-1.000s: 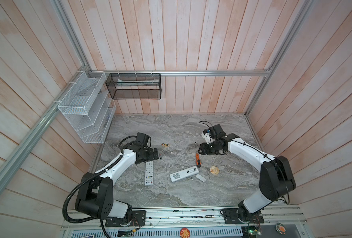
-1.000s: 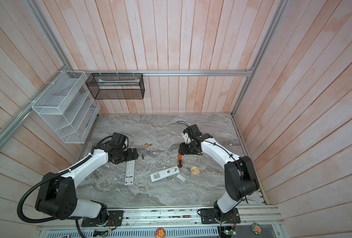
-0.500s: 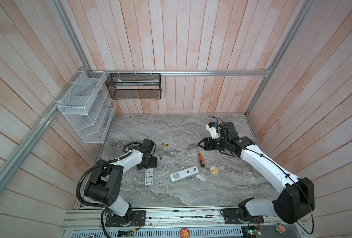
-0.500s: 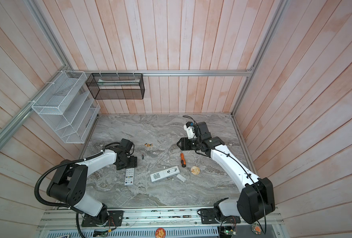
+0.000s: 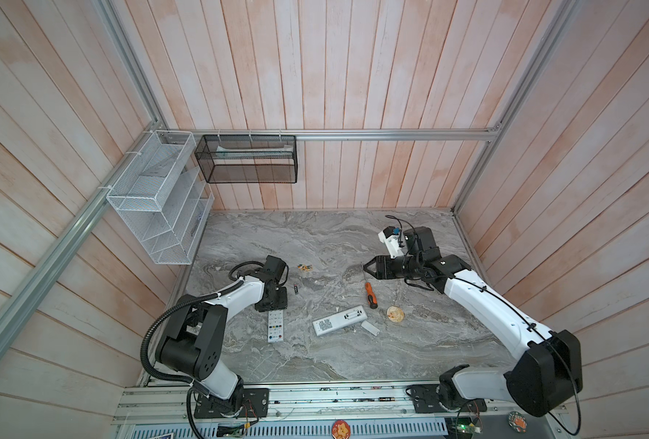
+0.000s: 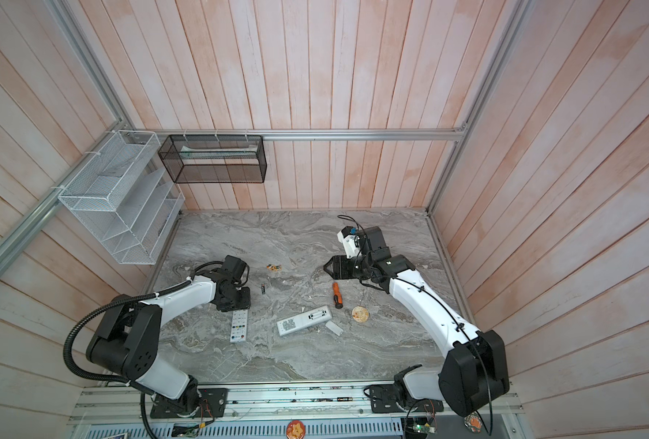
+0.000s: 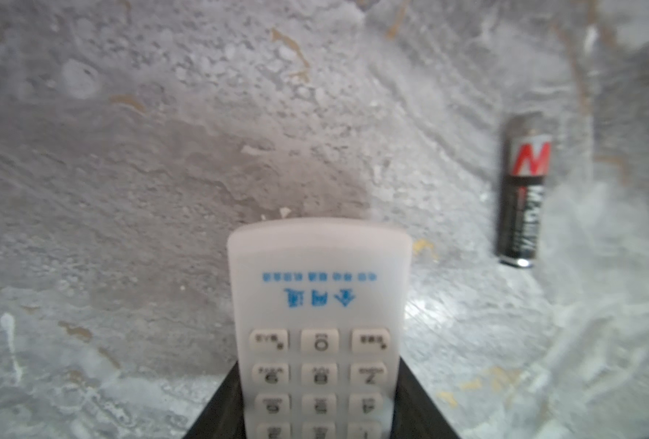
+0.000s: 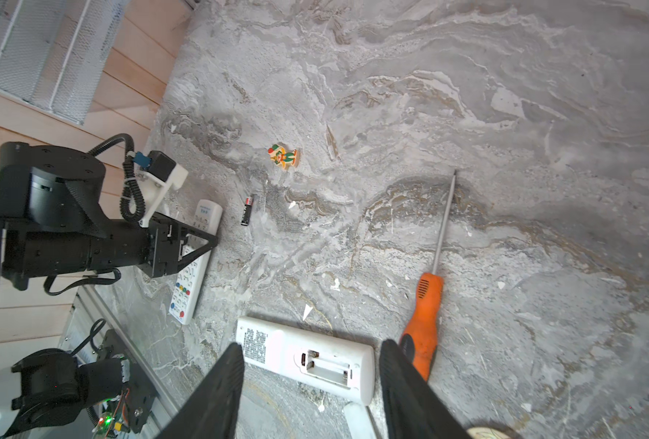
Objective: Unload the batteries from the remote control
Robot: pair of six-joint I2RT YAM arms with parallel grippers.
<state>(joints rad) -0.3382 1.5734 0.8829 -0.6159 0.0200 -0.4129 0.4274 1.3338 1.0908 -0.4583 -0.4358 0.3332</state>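
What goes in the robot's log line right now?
left jaws: flanking button remote | right jaws: open, empty | battery: on table

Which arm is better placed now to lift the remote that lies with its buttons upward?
Left. The left gripper sits over the button-side remote, one finger on each side of it. The right gripper hangs open farther off, near the screwdriver, and holds nothing.

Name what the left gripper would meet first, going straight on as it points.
Probably the white push-button remote control lying between its jaws, with the grey marbled tabletop right beneath.
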